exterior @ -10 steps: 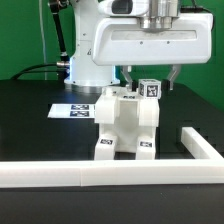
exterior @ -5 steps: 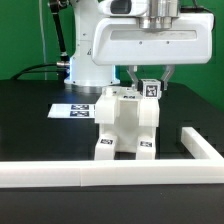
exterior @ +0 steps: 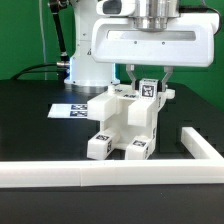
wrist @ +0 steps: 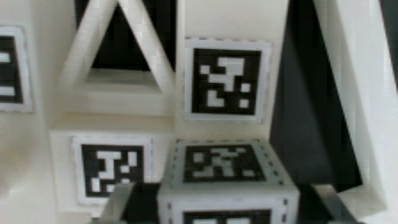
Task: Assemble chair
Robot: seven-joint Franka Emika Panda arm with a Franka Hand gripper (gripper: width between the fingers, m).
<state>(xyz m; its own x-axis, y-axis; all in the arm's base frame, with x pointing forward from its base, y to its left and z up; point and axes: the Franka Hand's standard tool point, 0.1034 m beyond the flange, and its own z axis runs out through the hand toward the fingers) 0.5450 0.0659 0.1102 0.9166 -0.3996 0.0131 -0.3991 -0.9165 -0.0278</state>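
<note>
The white chair (exterior: 122, 122) is partly joined and stands turned on the black table, its tagged feet pointing to the front and the exterior view's left. My gripper (exterior: 150, 80) hangs over its upper right end. The fingers sit on either side of a small tagged cube (exterior: 150, 89) at the chair's top. In the wrist view the same cube (wrist: 222, 170) fills the gap between the dark fingers (wrist: 128, 200), with tagged chair panels (wrist: 222, 75) beyond. My gripper (wrist: 222, 205) is shut on that part of the chair.
The marker board (exterior: 72, 110) lies flat behind the chair on the exterior view's left. The long white border rail (exterior: 90, 176) runs along the front and turns back at the right (exterior: 200, 146). The robot's base (exterior: 85, 60) stands behind.
The chair has turned in my grip. Its feet have swung toward the front and the exterior view's left. My gripper stays at about the same place.
</note>
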